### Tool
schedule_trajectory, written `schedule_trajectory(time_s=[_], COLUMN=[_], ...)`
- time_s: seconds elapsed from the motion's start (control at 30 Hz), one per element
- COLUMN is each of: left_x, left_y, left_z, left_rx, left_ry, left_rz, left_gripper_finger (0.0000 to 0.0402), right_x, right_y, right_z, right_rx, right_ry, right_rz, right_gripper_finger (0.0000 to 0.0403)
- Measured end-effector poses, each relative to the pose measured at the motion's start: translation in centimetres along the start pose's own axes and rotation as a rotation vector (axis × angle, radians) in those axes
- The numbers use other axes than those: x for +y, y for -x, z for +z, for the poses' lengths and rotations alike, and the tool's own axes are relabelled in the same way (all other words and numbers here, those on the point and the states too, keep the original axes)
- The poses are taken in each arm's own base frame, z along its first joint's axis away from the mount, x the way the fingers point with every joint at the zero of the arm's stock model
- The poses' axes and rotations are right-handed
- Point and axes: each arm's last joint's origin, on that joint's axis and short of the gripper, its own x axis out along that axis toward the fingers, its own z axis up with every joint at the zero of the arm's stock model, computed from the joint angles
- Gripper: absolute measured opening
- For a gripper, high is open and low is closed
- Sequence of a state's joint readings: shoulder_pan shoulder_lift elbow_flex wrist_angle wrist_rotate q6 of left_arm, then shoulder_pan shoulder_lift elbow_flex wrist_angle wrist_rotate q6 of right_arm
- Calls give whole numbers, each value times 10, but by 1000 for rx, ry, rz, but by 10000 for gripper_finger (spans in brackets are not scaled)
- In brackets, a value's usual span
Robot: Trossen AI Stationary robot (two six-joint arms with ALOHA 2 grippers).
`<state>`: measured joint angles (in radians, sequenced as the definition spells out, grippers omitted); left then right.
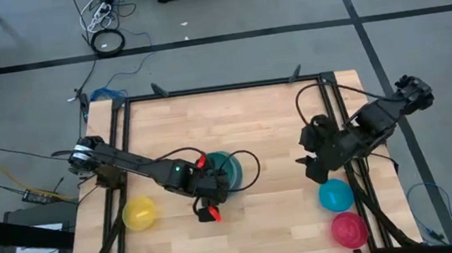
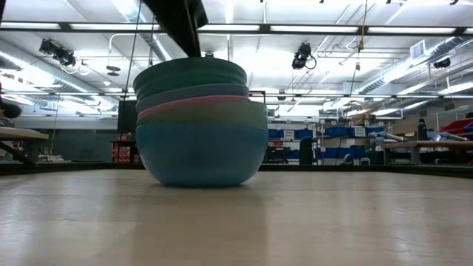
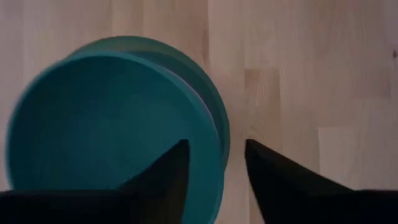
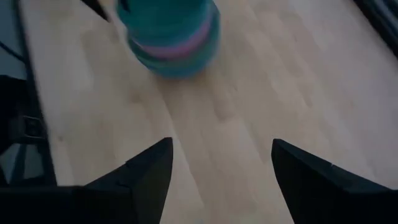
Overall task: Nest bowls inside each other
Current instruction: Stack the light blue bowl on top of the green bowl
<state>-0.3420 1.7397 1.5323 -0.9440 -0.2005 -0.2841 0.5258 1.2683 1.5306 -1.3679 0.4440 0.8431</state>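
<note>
Releasing the teal bowl (image 3: 112, 130) onto the stack (image 2: 199, 125) at mid-worktop (image 1: 277, 129): best let go level and centred, then lifted straight up so nothing tips. Left gripper (image 1: 208, 202) over the stack, jaws parted astride the teal rim, barely touching. Right gripper (image 4: 217, 168) near the worktop's right edge, jaws spread wide, empty. Yellow bowl (image 1: 139, 212), blue bowl (image 1: 335, 195) and red bowl (image 1: 349, 229) loose, the last two side by side.

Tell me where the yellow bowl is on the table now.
In the high view, the yellow bowl sits alone near the table's front left corner, left of the left gripper and the stack of bowls.
</note>
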Motion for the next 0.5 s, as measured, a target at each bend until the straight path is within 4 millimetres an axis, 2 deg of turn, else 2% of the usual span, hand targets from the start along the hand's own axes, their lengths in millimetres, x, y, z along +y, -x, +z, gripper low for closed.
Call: schedule_trajectory(time_s=[0.17,0.27,0.5], left_x=[1,1,-6], left_y=[13,30,83], left_z=[6,12,18], left_rx=[-6,-29,-88], left_ry=[51,57,15], left_rz=[22,56,183], left_gripper_finger=[232,258,273], right_x=[3,5,15], right_y=[-25,-48,-97], right_z=[-20,-42,-94], right_rx=[179,320,476], right_ry=[-126,-225,-387], right_rz=[-56,-82,-78], right_gripper_finger=[258,258,257])
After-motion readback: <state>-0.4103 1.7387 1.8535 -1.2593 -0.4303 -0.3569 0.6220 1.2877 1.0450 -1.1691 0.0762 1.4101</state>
